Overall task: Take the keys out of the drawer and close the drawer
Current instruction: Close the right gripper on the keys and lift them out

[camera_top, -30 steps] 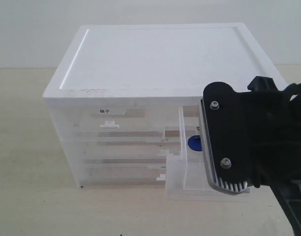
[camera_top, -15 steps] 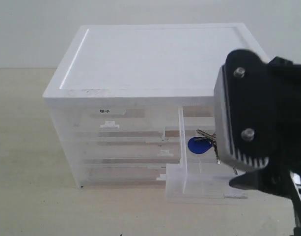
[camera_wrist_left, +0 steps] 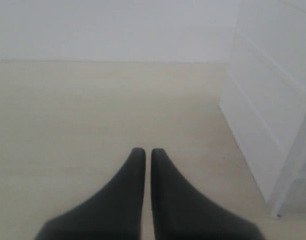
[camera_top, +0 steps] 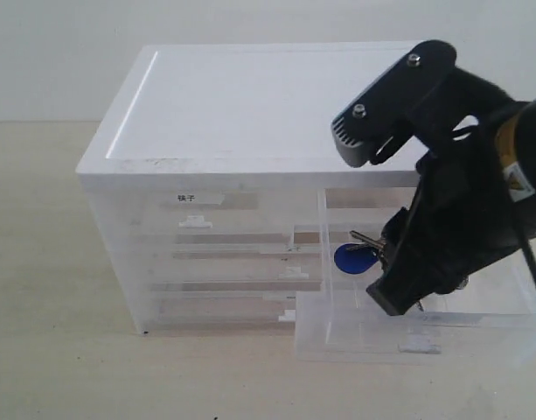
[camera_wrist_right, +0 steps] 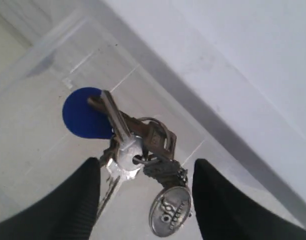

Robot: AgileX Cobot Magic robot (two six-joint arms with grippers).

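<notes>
right gripper [camera_wrist_right: 147, 162]: half open astride the keys [camera_wrist_right: 138, 145], gripping nothing;
left gripper [camera_wrist_left: 144, 152]: tips nearly meeting, empty;
keys: grey metal, round blue fob, inside translucent drawer [camera_top: 355, 337]

Exterior: close before the cabinet [camera_top: 276, 96] front, slightly above, facing its open drawer [camera_top: 355, 337]
Left wrist: behind the left tool [camera_wrist_left: 144, 151], looking out low over the counter [camera_wrist_left: 68, 110]; cabinet side in sight
Right wrist: steeply down past the right tool [camera_wrist_right: 145, 167], very near the keys [camera_wrist_right: 138, 145]
Shared: exterior and right wrist both see keys and drawer
</notes>
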